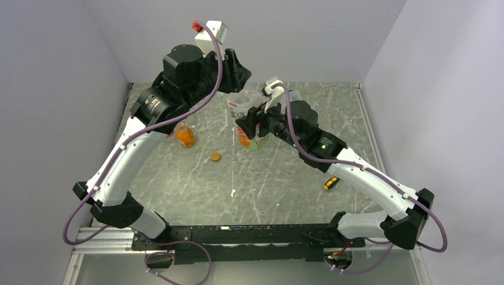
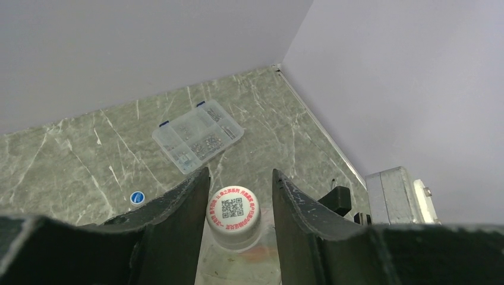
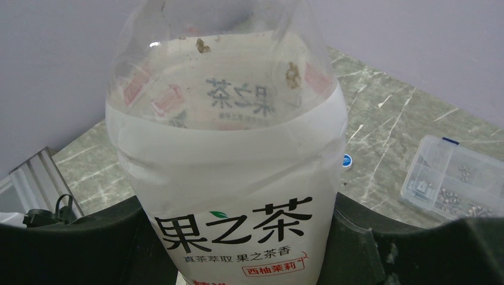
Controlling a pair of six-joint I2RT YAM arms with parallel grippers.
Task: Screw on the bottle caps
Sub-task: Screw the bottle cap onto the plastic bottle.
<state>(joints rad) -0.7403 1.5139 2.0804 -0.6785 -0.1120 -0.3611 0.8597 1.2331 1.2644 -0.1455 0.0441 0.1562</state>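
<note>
Right tool (image 3: 241, 211) clamped on white-labelled bottle (image 3: 238, 178). Left tool (image 2: 238, 178) jaws apart, whitish cap (image 2: 233, 215) between them on the neck; tightness unclear. Orange cap (image 1: 215, 157) loose on worktop (image 1: 285, 190), nearward of both tools.

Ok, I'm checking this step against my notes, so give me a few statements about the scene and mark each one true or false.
1. The right hand grips the white-labelled bottle. True.
2. The whitish cap lies loose on the table. False: it sits on the bottle's neck, straddled by the left hand.
3. The orange cap lies on the table, on no bottle. True.
4. The left hand holds the squat orange bottle. False: that bottle stands free on the table.
5. The blue cap is inside the compartment box. False: it lies on the table, apart from the box.
</note>
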